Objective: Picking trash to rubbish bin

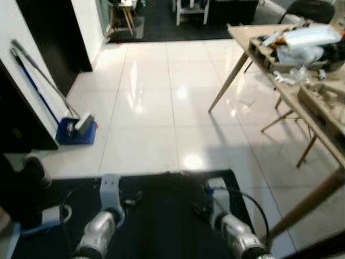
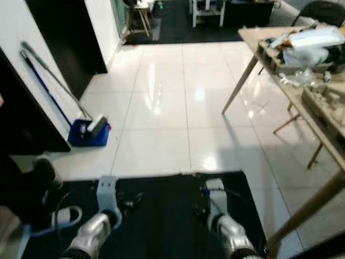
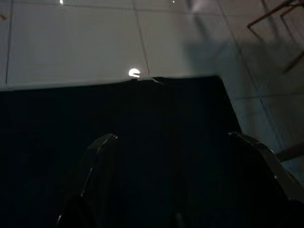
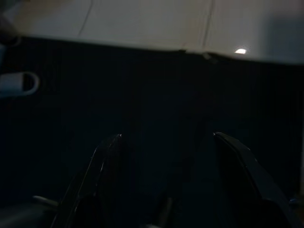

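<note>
Both arms hang low over a black mat (image 1: 167, 221), the left arm (image 1: 105, 216) on the left and the right arm (image 1: 229, 224) on the right. In the left wrist view my left gripper (image 3: 172, 137) is open, its two black fingers spread wide above the mat with nothing between them. My right gripper (image 4: 167, 137) is also open and empty over the same mat. Crumpled plastic wrapping (image 1: 310, 40) and other clutter lie on a wooden table (image 1: 242, 33) at the right. I can make out no bin.
White glossy tiles (image 1: 156, 97) stretch ahead to a dark room at the back. A blue dustpan (image 1: 75, 131) with long-handled brooms (image 1: 38, 81) leans on the left wall. Slanted table legs (image 1: 226, 81) stand at the right. A partly white shoe is at the mat's left.
</note>
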